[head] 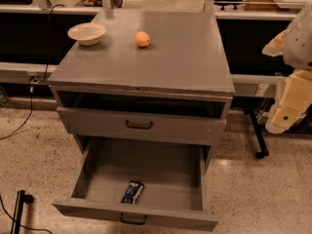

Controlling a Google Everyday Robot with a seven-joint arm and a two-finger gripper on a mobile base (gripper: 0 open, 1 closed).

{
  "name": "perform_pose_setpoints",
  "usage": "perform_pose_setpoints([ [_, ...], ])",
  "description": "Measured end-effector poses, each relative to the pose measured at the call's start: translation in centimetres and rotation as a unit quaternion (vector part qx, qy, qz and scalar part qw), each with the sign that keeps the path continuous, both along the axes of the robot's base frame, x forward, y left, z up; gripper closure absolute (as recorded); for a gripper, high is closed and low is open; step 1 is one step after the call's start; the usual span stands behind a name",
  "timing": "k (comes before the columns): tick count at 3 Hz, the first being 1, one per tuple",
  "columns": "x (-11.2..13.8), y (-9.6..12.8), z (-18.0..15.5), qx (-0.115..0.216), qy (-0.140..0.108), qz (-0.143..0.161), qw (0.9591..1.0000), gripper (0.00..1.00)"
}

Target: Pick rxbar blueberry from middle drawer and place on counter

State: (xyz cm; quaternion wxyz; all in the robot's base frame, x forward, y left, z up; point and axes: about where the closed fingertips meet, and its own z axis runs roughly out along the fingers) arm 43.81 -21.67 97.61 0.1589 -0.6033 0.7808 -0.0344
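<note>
The rxbar blueberry (132, 192), a small dark bar with white and light-blue print, lies flat on the floor of the middle drawer (97, 172), near its front wall. That drawer is below the upper one and is pulled far out. The counter (175, 57) is the flat grey cabinet top. My gripper (285, 116) is at the right edge of the view, part of the cream and white arm (297, 43). It hangs beside the cabinet above the height of the counter, well away from the bar and holding nothing that I can see.
A shallow cream bowl (87, 33) and a round orange fruit (142, 39) sit on the counter's back left. The drawer above (139, 125) stands slightly out over the open one. A black stand leg (258, 138) and cables (19, 116) are on the speckled floor.
</note>
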Motion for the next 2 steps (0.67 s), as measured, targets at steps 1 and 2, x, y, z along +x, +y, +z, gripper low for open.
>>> perform_pose_setpoints([
  [1,0.0,0.0,0.0,0.000,0.000,0.000,1.0000,0.00],
  [2,0.6,2.6,-2.4,0.008,0.000,0.056,0.9984,0.00],
])
